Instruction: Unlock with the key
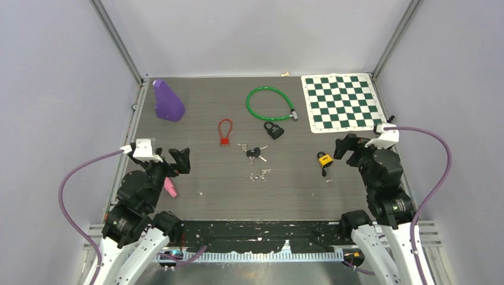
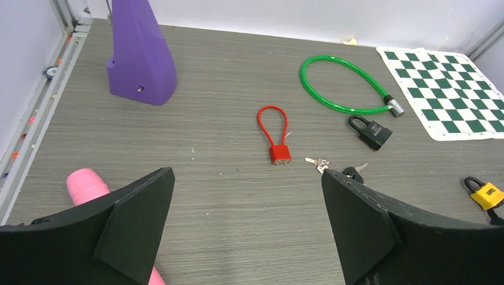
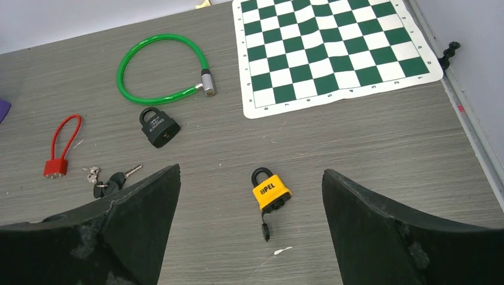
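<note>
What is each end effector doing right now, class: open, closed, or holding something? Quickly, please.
Left end effector: open, holding nothing.
Right end effector: open, holding nothing.

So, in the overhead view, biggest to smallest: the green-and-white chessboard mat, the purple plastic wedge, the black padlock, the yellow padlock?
1. chessboard mat
2. purple wedge
3. black padlock and yellow padlock look alike; not ranked.

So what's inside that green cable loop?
Only bare table shows inside the green cable lock; the black padlock lies just outside it. Nothing covers that spot.
</note>
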Tool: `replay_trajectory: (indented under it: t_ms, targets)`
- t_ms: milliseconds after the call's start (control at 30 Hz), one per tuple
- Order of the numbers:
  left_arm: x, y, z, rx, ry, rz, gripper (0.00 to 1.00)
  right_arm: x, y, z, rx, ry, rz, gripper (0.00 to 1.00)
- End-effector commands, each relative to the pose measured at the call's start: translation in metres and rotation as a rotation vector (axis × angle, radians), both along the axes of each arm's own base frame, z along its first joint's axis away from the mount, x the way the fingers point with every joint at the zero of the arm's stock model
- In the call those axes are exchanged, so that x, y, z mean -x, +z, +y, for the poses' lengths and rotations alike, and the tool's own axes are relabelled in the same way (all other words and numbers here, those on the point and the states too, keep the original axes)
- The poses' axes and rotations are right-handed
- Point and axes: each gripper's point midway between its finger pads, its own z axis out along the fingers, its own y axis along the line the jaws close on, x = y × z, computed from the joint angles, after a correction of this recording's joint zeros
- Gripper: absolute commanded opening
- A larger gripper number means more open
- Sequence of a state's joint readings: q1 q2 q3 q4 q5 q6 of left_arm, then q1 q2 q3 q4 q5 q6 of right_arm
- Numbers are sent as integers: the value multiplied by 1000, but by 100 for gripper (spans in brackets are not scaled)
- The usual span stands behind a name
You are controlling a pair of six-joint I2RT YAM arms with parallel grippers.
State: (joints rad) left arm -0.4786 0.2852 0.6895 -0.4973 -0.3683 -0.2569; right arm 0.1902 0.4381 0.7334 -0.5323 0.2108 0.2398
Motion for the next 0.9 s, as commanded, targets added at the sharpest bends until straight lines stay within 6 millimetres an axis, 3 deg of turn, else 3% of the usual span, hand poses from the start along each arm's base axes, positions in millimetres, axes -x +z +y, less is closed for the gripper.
replay_trajectory:
  t_ms: [0,533,667,867]
  targets:
    - [-3,15,2,25,20,-62,100,-9,6,7,-15,23,1,95]
    - [-10,2,-1,6,25,-32,100,-41,-46,25,-4,84,193,95]
    - [-12,-2,0,-12,36,-18,100,-56,-54,35,-4,120,256,95]
    - [-15,-7,0,-28,41,12,100,-70,-83,58,-12,230,446,95]
